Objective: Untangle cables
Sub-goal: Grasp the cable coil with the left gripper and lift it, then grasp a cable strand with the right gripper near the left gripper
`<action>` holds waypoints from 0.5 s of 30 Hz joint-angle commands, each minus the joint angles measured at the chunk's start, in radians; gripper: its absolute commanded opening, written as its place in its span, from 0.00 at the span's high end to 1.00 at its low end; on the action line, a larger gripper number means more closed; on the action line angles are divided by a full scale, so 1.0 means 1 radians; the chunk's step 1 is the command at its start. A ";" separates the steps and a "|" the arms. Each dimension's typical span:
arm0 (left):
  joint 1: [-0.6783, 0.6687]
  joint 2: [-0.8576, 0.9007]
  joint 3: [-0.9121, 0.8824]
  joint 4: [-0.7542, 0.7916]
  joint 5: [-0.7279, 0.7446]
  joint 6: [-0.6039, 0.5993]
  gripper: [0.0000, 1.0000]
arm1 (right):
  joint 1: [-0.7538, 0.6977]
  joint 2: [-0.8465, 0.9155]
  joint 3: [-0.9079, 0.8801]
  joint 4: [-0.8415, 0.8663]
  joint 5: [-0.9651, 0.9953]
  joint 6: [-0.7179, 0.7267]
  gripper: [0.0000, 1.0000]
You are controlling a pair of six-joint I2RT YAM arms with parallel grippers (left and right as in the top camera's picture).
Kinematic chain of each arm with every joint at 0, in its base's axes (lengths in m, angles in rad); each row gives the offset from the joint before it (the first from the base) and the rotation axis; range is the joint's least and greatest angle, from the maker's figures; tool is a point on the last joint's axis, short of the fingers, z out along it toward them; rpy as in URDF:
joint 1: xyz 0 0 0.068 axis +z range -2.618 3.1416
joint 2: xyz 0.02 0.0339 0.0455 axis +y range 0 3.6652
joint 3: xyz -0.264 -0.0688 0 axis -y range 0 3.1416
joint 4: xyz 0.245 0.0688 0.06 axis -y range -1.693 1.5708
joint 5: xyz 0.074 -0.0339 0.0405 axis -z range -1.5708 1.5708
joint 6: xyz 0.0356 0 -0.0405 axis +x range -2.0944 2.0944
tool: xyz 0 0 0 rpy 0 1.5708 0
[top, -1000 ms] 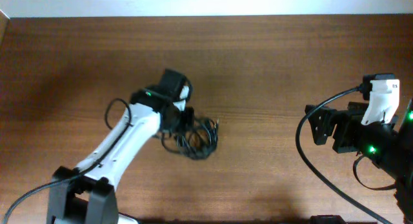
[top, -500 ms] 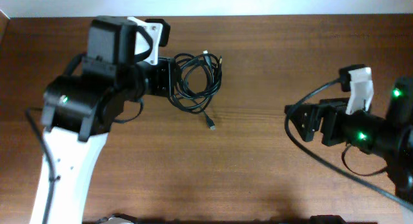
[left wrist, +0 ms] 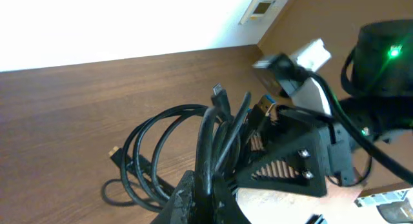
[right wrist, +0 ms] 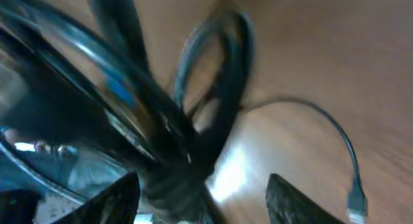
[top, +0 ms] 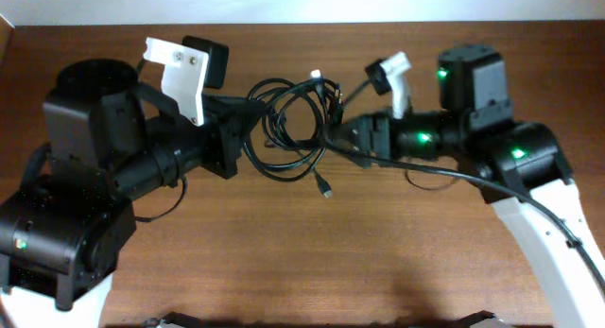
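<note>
Tangled bundle of thin black cables (top: 288,129) with small metal plug ends, held up between two grippers above the brown wooden bench (top: 425,271).

The left gripper (top: 246,131) is clamped tight on the left side of the loops. The right gripper (top: 338,137), well apart near the bench's right edge half a second ago, now meets their right side. The blurred right wrist view shows its fingers (right wrist: 122,201) parted, with the bundle between them and a gap on one side. The overhead view shows a dangling plug (top: 324,189) below the loops. The left wrist view shows a blue-tongued plug (left wrist: 264,106) facing the right gripper.

Left tool (top: 248,128) grips cables (top: 272,129) beside right tool (top: 340,137).
</note>
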 commanded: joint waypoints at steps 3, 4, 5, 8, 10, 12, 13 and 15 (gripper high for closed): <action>0.000 -0.014 0.023 -0.002 0.019 0.046 1.00 | 0.031 -0.001 0.004 0.169 0.005 0.179 0.59; 0.000 -0.014 0.023 -0.002 0.019 0.046 1.00 | 0.031 -0.001 0.004 0.171 0.005 0.186 0.78; 0.000 -0.014 0.023 -0.002 0.019 0.046 1.00 | 0.031 -0.001 0.004 0.170 0.005 0.186 0.83; 0.000 -0.014 0.023 -0.002 0.018 0.055 1.00 | 0.031 -0.001 0.004 0.170 0.005 0.186 0.72; 0.000 -0.018 0.023 -0.002 0.018 0.068 1.00 | 0.031 -0.001 0.004 0.166 0.004 0.186 0.66; 0.000 -0.024 0.023 -0.002 0.011 0.068 1.00 | 0.031 -0.001 0.004 0.162 0.004 0.185 0.67; 0.001 -0.029 0.023 -0.001 0.010 0.072 1.00 | 0.031 -0.001 0.004 0.161 0.004 0.186 0.81; 0.001 -0.037 0.023 -0.002 0.000 0.085 1.00 | 0.031 -0.001 0.004 0.153 0.000 0.185 0.81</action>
